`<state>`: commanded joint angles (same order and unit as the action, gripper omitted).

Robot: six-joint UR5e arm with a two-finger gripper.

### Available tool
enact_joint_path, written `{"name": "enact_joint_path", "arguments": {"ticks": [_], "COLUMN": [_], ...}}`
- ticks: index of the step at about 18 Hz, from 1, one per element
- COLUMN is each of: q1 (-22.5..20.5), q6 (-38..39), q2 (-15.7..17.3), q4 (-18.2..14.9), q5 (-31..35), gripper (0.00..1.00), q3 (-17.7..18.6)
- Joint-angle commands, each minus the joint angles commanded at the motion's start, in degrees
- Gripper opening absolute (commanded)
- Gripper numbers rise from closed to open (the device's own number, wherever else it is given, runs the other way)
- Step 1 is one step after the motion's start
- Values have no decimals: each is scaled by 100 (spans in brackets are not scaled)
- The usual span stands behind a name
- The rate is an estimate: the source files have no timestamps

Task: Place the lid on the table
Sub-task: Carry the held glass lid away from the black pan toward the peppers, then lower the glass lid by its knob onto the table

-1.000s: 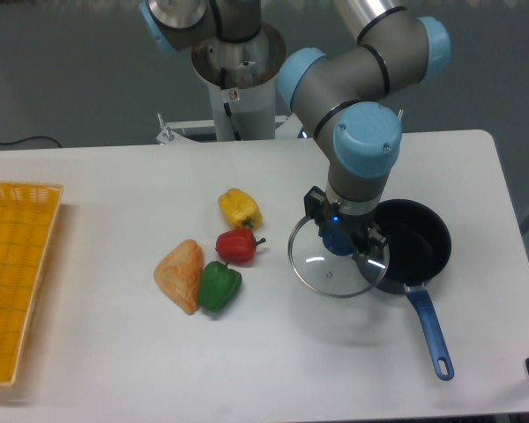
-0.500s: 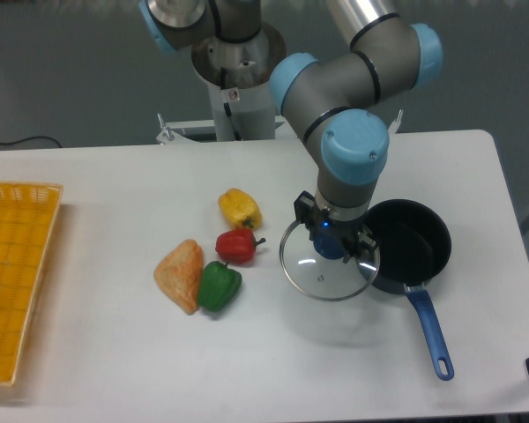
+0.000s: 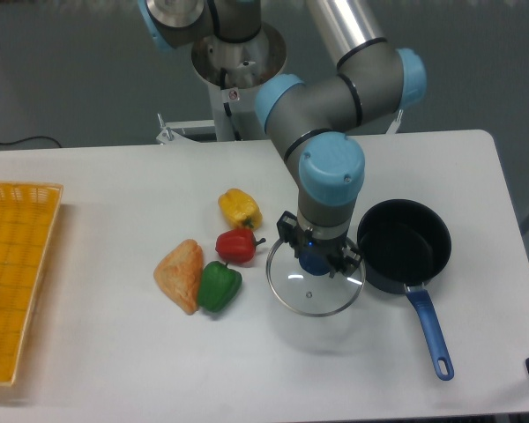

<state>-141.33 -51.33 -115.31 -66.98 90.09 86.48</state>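
Note:
The round clear glass lid [image 3: 314,285] with its thin metal rim hangs a little above the white table [image 3: 115,352], left of the dark saucepan [image 3: 404,244]. My gripper [image 3: 315,259] points straight down and is shut on the lid's blue knob, which shows between the fingers. A faint shadow lies on the table below the lid. The lid clears the saucepan's rim and sits just right of the peppers.
A red pepper [image 3: 237,246], a green pepper [image 3: 219,286], a yellow pepper [image 3: 239,208] and an orange wedge-shaped item [image 3: 182,274] lie left of the lid. The saucepan's blue handle [image 3: 430,330] points toward the front edge. A yellow mesh basket [image 3: 13,278] stands at the far left.
My gripper has carried the lid leftward and slightly forward, off the saucepan's rim and out over the bare table. The saucepan and peppers have not moved.

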Motion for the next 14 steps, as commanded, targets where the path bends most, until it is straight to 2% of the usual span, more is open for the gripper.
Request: {"name": "enact_joint_path", "arguments": {"ticks": [3,14], "q1": [44,53], "q6": [9,-8], "q2": [-141,-396], "q4": [115,159], "q5": [9,0], "gripper": [57,57], "q3": [9,18]}}
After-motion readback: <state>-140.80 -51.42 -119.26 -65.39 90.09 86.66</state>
